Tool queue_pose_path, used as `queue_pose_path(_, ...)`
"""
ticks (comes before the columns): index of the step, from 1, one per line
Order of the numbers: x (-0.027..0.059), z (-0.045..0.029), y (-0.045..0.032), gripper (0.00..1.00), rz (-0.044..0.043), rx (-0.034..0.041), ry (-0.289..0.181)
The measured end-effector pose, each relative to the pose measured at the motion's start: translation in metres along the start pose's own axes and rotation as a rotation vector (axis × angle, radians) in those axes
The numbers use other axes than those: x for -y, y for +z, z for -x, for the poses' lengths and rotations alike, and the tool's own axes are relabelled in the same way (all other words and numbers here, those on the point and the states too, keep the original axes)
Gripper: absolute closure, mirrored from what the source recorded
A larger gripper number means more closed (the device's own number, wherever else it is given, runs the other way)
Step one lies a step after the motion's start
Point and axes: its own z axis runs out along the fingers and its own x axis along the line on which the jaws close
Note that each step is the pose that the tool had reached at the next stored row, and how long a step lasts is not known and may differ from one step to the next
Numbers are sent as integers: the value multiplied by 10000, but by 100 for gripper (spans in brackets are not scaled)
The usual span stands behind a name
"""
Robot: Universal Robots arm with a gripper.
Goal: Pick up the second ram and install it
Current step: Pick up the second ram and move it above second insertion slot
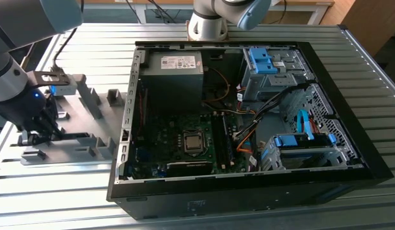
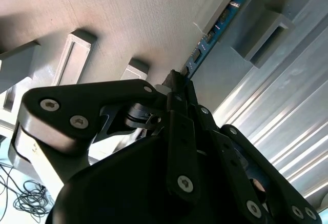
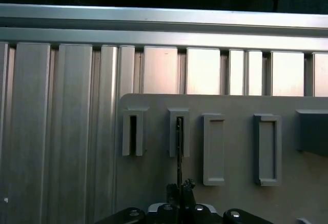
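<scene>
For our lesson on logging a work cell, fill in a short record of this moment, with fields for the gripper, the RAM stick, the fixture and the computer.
gripper: low over the fixture plate, closed on the second ram's near end
second ram: on edge, seated in the fixture's slots, not lifted out
fixture plate: grey, on the slatted table, at the exterior view's left of the case
computer case: open, motherboard exposed

We are recording an arm showing silver-grey tube sections, blue-grey joint caps and a small blue light. Its gripper is presenting matte black linkage plates carrying silver socket-head screws.
</scene>
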Motion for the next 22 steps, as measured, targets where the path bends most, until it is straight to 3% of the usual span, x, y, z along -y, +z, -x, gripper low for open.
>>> queue_pose_path(22, -1, 4, -169, 86, 1, 0, 2)
